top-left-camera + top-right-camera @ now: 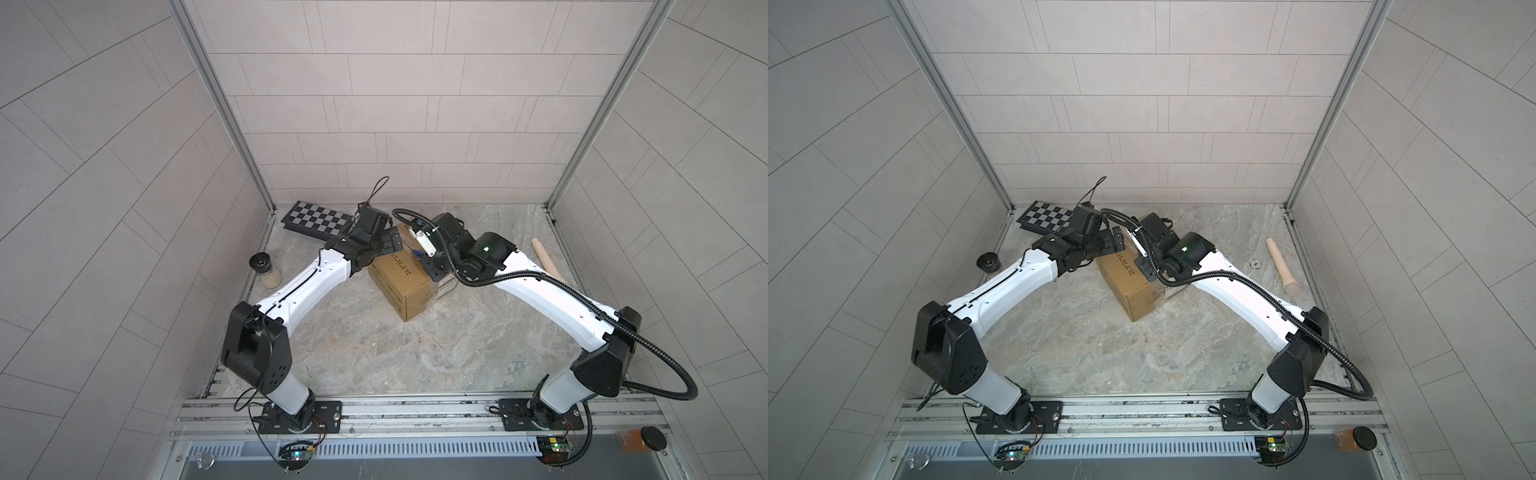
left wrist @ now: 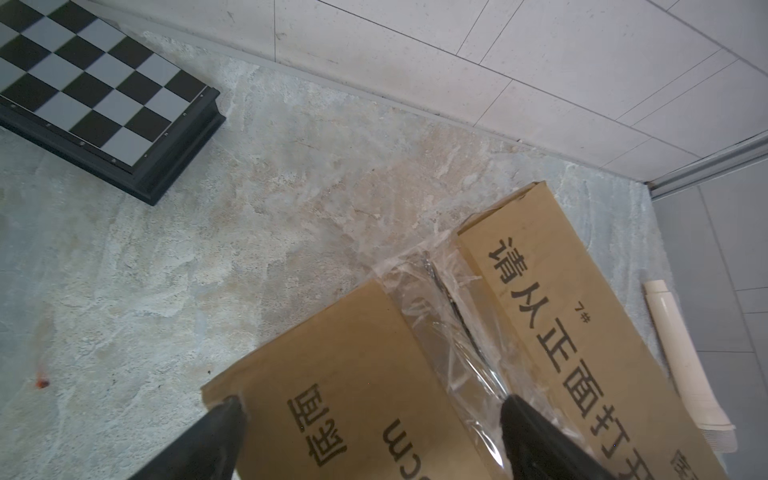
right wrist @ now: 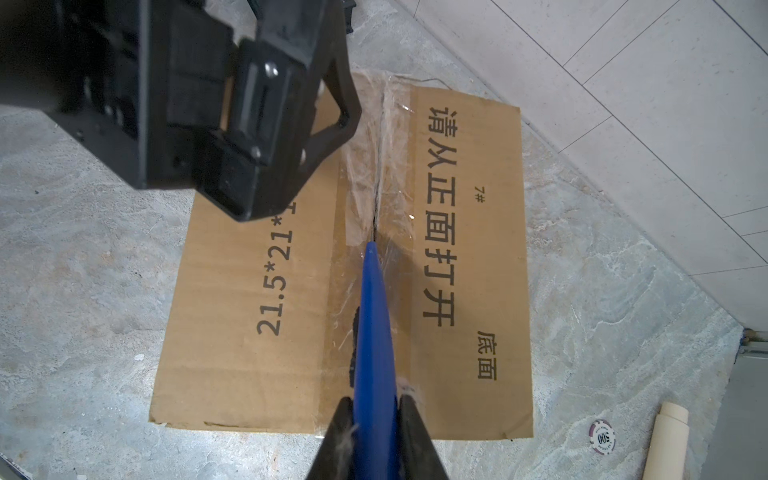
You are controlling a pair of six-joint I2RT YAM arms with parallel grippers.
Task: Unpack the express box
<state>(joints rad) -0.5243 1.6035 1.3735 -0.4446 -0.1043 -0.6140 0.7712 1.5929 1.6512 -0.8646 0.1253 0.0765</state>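
The express box (image 1: 405, 291) (image 1: 1133, 291), a brown carton with black print, lies mid-table with its clear-taped seam (image 3: 365, 166) facing up. My right gripper (image 3: 376, 401) (image 1: 427, 265) is shut on a blue blade-like tool (image 3: 374, 311). The tool's tip rests in the seam about halfway along the box (image 3: 249, 332), and a dark gap shows in the seam beyond the tip. My left gripper (image 2: 372, 405) (image 1: 384, 245) (image 3: 266, 124) stands open over the far end of the box (image 2: 582, 332). One finger sits near a flap's corner and the other on the tape.
A checkered board case (image 1: 318, 220) (image 2: 95, 95) lies at the back left. A black-lidded jar (image 1: 266, 270) is by the left wall. A cream-coloured tapered cylinder (image 1: 544, 257) (image 3: 669, 444) and a poker chip (image 3: 602, 436) lie right of the box. The back wall is close behind.
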